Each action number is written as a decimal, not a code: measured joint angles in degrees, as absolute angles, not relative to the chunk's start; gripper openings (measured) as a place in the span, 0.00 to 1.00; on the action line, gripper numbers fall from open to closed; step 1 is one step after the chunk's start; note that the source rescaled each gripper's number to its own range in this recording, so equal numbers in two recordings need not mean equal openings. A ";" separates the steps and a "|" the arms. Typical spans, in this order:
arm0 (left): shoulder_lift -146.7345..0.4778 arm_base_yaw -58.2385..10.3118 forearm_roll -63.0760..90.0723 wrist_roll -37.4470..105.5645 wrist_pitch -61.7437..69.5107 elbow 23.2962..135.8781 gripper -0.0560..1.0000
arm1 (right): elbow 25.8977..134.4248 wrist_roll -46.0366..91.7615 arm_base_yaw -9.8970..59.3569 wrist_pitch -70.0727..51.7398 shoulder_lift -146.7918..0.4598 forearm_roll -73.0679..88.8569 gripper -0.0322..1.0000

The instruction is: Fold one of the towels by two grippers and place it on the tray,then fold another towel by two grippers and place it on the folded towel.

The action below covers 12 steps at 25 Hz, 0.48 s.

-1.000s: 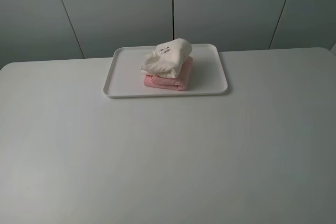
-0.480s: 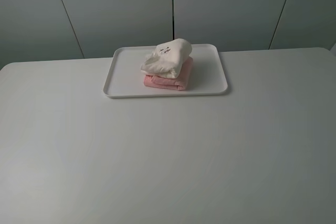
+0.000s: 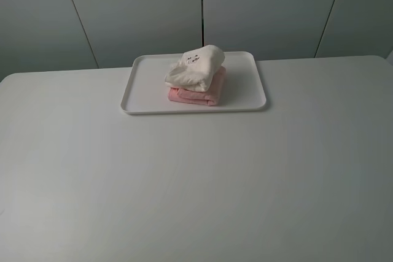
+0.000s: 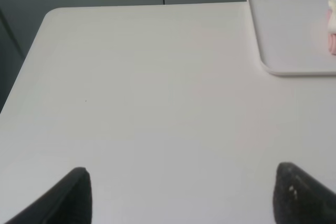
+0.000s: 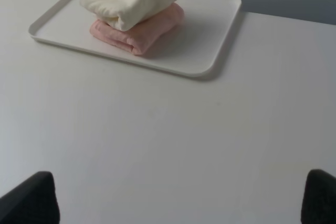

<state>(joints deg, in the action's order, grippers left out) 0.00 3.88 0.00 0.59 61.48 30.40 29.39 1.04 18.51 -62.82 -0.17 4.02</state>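
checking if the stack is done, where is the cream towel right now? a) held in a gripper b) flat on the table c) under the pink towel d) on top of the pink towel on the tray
d, the cream towel rests on the folded pink towel inside the white tray.

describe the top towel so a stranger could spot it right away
Find the white tray at the far middle of the table. Two folded towels are stacked on it; the cream towel lies on the pink towel and has a small printed face.
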 joint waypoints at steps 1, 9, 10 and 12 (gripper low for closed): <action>0.00 3.88 0.00 0.59 61.48 30.30 0.96 | 29.39 1.04 18.51 -62.82 -0.17 4.02 1.00; 0.03 3.88 3.82 0.00 61.96 29.36 0.96 | 29.39 3.23 18.51 -62.82 -0.14 3.83 1.00; 0.03 3.88 4.21 0.00 61.96 29.36 0.96 | 29.39 3.39 18.51 -62.82 -0.03 3.83 1.00; 0.03 3.88 4.45 0.00 61.96 29.36 0.96 | 29.39 3.39 18.51 -62.82 -0.03 3.83 1.00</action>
